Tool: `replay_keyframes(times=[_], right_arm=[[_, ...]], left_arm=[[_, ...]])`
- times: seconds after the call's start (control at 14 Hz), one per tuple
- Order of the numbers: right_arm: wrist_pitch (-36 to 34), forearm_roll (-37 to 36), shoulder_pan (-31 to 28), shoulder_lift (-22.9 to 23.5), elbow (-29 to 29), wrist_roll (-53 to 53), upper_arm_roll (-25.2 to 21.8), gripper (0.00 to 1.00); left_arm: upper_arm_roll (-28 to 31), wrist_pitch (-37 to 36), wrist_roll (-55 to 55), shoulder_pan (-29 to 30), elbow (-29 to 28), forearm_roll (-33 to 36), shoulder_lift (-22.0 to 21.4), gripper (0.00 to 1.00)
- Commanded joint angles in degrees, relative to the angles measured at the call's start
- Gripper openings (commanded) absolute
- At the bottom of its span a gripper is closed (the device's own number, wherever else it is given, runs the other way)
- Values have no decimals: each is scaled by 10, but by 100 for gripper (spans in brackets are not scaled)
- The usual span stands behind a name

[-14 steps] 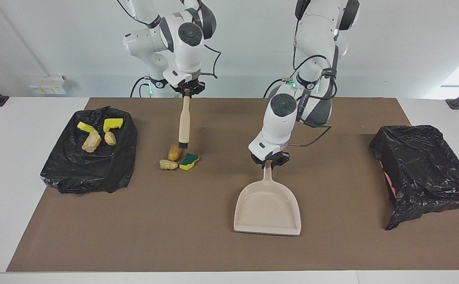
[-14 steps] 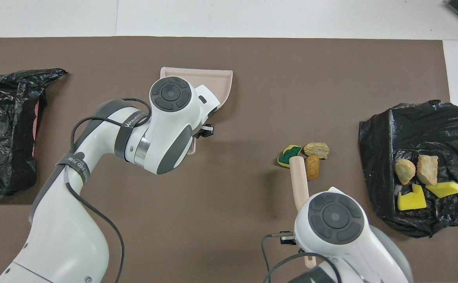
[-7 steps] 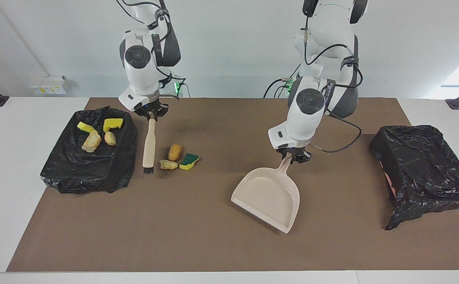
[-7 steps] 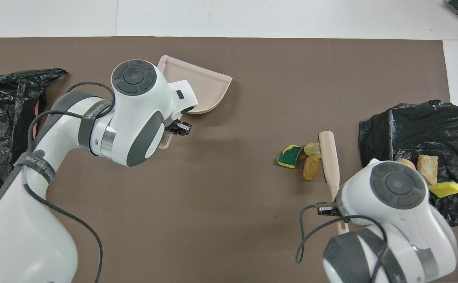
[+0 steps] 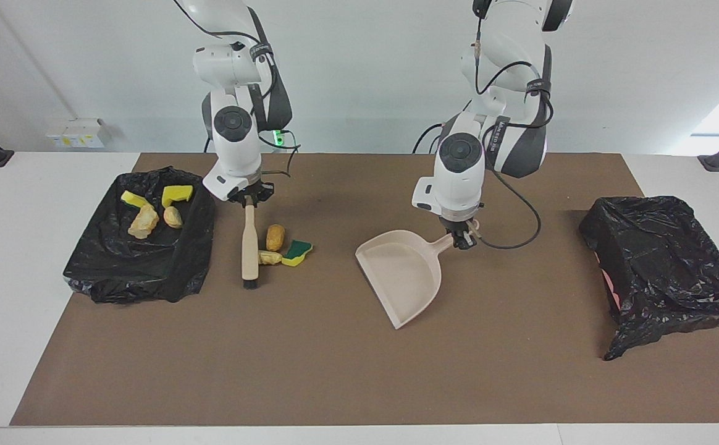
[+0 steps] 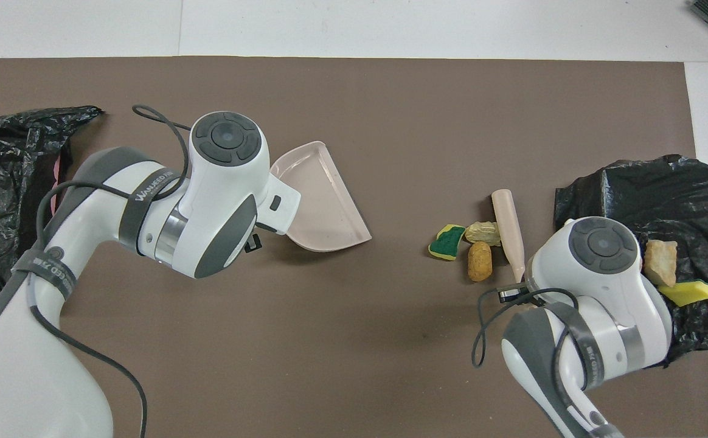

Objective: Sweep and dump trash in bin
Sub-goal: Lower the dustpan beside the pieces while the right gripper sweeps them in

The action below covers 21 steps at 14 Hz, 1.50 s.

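The brush (image 5: 249, 247) is gripped by the right gripper (image 5: 248, 199), bristles down beside three scraps (image 5: 282, 247). The dustpan (image 5: 403, 272), clamped at its handle by the left gripper (image 5: 462, 238), lies toward the left arm's end, mouth apparently turned toward them.

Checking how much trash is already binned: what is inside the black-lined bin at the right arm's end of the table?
The facing view shows four scraps in the bin: two yellow sponge chunks and two tan lumps. In the overhead view the right arm covers some of them.

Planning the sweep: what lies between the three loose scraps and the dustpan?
Only bare brown mat lies between the scraps and the dustpan; both views show it.
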Motion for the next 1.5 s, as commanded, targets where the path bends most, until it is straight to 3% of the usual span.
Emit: replay_keyframes(times=[0.0,0.36,0.57,0.78,0.93,1.07,1.28,1.43], right_arm=[[1,36,22,2,-3,10,4,0],[7,136,67,2,-2,12,4,0],[10,191,90,3,5,26,4,0],[10,318,113,20,39,1,4,0],[10,358,130,29,64,13,4,0],[-3,367,134,24,91,27,3,0],[-53,341,119,-15,97,51,-5,0],[-103,249,95,-43,96,74,-4,0]], left_arm=[[5,28,31,-45,-77,26,-56,0],[2,98,33,-95,-196,26,-121,0],[2,100,25,-117,-220,26,-137,0],[1,126,20,-117,-238,26,-144,0],[0,140,4,-118,-248,25,-148,0],[0,184,1,-116,-268,24,-151,0],[0,193,5,-109,-271,22,-151,0],[1,186,21,-108,-271,22,-152,0]])
